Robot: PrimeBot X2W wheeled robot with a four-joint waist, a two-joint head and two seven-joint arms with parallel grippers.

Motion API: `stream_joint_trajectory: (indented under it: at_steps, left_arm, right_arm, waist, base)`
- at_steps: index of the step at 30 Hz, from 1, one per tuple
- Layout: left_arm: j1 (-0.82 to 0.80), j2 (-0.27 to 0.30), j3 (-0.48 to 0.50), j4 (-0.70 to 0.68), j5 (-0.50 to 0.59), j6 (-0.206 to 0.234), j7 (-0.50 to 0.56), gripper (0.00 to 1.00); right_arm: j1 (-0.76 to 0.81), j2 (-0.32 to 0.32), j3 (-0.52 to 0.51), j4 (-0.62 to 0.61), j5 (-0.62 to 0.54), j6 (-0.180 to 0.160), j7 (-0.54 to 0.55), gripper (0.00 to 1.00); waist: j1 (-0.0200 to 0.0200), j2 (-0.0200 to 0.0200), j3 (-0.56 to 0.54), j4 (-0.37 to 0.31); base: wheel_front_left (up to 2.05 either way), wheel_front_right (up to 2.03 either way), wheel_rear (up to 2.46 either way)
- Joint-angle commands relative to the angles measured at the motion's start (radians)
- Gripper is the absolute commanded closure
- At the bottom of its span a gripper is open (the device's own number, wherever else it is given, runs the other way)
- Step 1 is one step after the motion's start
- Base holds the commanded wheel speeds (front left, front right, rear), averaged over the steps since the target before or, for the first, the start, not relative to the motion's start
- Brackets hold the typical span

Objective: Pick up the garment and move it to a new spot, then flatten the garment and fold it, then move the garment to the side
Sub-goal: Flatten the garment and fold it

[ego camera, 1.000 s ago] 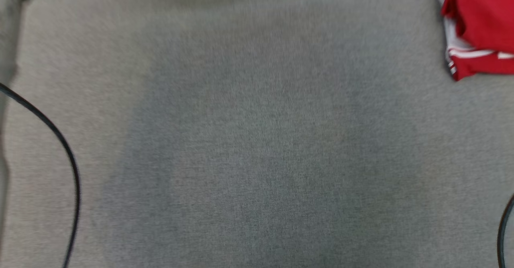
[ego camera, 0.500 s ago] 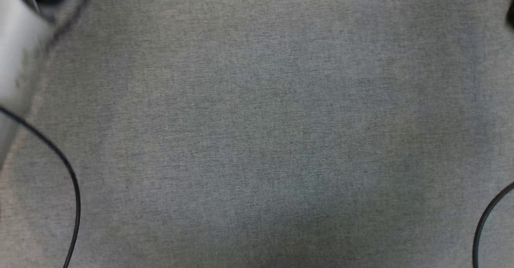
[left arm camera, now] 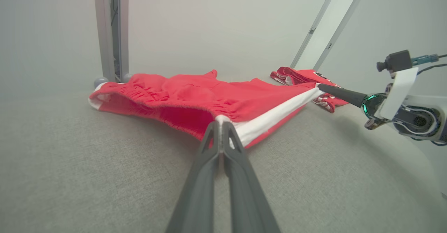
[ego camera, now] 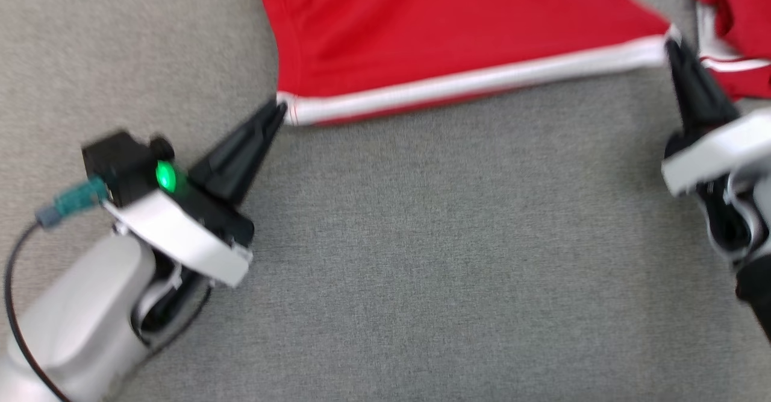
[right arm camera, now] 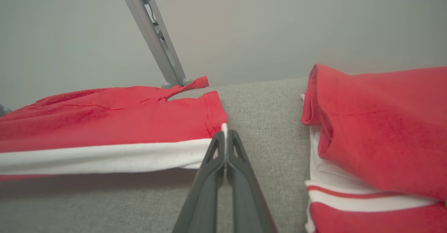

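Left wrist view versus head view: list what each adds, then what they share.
Left wrist view: a gathered waistband and a metal post. Head view: the left arm's pale forearm and its camera. Shared: the red garment, its white stripe stretched between the left gripper and right gripper, both shut on it, and a second red garment.

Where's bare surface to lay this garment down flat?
Widest bare patch: grey surface below the held garment, between left gripper and right gripper. A smaller one lies left of the held garment, above the left gripper. Crowded at right: a second red garment lies close beside the right gripper.
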State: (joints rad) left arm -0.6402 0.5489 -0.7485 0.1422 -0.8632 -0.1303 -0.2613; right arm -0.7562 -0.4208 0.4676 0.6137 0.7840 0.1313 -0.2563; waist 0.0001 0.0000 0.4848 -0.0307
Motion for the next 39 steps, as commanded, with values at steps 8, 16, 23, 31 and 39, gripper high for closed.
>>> stream_joint_trajectory:
  at_steps: [8,16,23,31,39]
  left_arm:
    - [0.253,-0.056,0.044,-0.017,0.121,0.003,-0.004,1.00]
    - [0.430,-0.068,0.050,-0.060,0.174,0.042,-0.004,1.00]
    - [0.553,-0.024,0.027,-0.193,0.159,0.099,0.039,1.00]
    - [0.566,-0.029,0.021,-0.285,0.107,0.121,0.106,1.00]
    - [0.459,-0.139,0.069,-0.191,-0.044,0.101,0.164,1.00]
  right_arm:
    - [0.300,-0.039,-0.058,-0.144,-0.006,-0.001,-0.010,1.00]
    - [0.569,-0.038,-0.181,-0.286,-0.079,-0.001,0.001,1.00]
    - [0.771,-0.027,-0.319,-0.473,-0.142,-0.001,0.144,1.00]
    - [0.817,0.068,-0.467,-0.671,-0.217,-0.001,0.398,1.00]
    - [0.545,0.164,-0.487,-0.508,-0.361,-0.001,0.551,1.00]
  waist:
    - [-0.0001,0.0000,-0.216,0.014]
    - [-0.0001,0.0000,-0.352,0.014]
    - [-0.0001,0.0000,-0.416,0.007]
    - [-0.0001,0.0000,-0.416,0.006]
    - [-0.0001,0.0000,-0.335,0.050]
  base:
    - [0.00,0.00,0.00]
    - [0.00,0.00,0.00]
    - [0.00,0.00,0.00]
    - [0.00,0.00,0.00]
    - [0.00,0.00,0.00]
